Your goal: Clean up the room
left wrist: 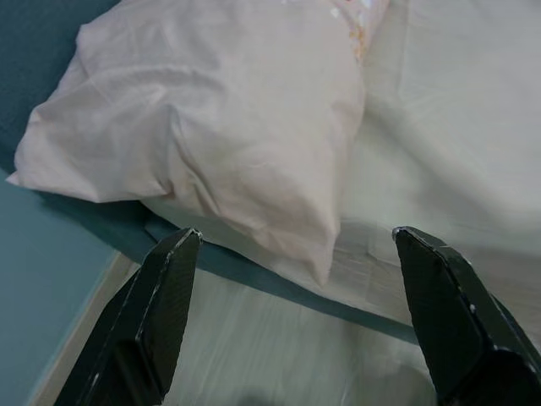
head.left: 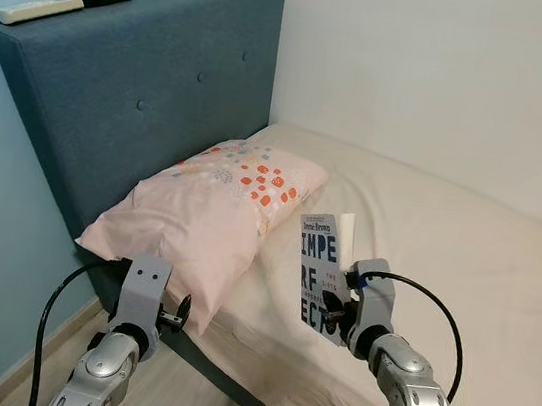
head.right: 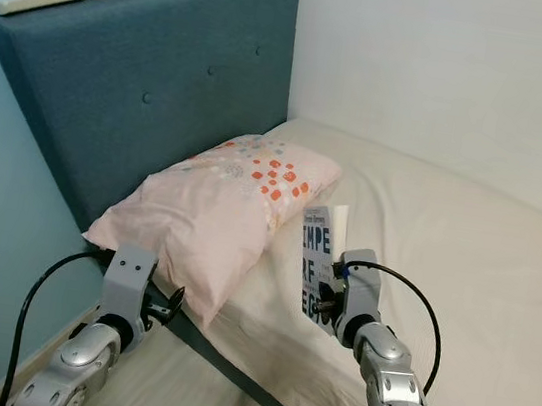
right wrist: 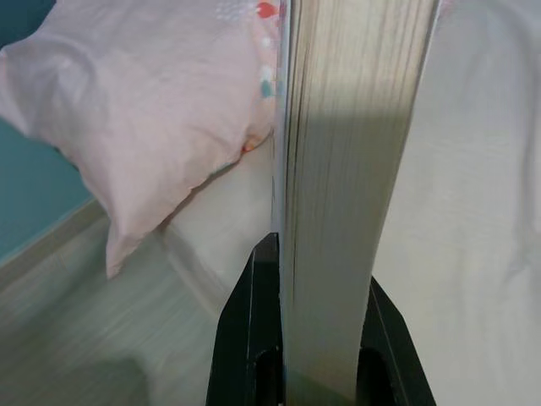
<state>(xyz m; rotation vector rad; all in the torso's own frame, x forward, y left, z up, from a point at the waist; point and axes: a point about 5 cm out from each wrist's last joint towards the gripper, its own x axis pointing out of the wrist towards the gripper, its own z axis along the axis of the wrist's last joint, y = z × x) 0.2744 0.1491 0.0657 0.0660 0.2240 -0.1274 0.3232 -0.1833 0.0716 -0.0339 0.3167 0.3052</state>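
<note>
Our left arm: raised low at our left, forearm angled forward; left gripper (left wrist: 292, 279) with fingers (left wrist: 161, 313) spread wide, nothing between them. Our right arm: bent, lifted ahead at our right; right gripper (right wrist: 314, 338) clamped on the right side of a book (head.left: 322, 271), held upright.

Pillow (head.left: 203, 216) on bed (head.left: 462, 280) before headboard (head.left: 146, 85), book (head.left: 323, 276) right of it

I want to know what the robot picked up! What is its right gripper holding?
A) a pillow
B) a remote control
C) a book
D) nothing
C. The right gripper is shut on a book, held upright above the bed; the right wrist view shows the black fingers clamping its covers, while the pink pillow lies untouched.
</note>
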